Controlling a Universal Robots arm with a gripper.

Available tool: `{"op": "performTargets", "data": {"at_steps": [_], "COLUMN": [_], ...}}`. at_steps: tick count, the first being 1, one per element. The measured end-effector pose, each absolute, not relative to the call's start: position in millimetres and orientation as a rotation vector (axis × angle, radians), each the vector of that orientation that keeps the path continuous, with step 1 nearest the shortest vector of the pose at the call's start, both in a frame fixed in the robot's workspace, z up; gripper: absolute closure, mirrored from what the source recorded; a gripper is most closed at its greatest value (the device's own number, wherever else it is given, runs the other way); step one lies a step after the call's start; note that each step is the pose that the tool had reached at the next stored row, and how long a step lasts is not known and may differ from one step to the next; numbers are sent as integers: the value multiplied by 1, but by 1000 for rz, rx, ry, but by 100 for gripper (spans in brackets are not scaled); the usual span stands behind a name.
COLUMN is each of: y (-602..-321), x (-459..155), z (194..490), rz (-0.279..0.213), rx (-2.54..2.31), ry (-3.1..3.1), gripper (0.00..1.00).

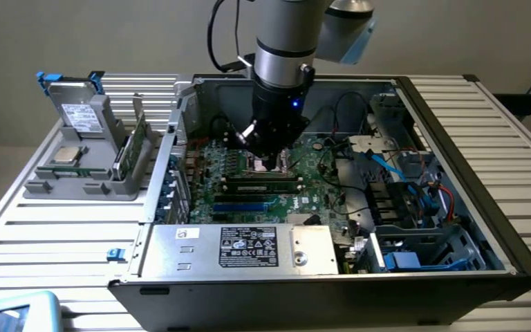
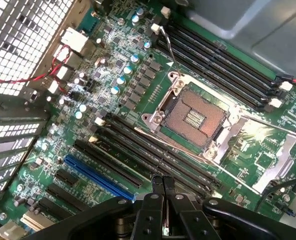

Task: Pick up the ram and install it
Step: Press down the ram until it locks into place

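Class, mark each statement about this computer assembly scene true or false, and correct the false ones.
1. The black gripper is above the green motherboard inside the open black computer case. True.
2. The long, thin green ram stick is clamped in the gripper. False: it stands in the grey plastic holder outside the case, on the exterior view's left.
3. The square metal-framed processor socket is open, with no chip in it. True.
4. The grey boxy drive with blue tabs lies on the motherboard. False: it stands in the grey holder.
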State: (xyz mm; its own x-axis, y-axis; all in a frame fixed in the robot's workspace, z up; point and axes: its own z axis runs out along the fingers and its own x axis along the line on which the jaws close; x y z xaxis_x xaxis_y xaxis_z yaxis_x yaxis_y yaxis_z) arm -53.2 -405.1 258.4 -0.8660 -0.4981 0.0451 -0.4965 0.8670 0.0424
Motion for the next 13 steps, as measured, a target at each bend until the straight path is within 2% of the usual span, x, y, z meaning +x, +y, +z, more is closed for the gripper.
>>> {"op": "performTargets", "data": {"at_steps": [9,13], "y": [-405,-405], "x": [-53,-53], "z": [258,258], "rz": [-50,-35], "rx": [603,543], "ry": [-3029,-3039], "gripper": [89,89]}}
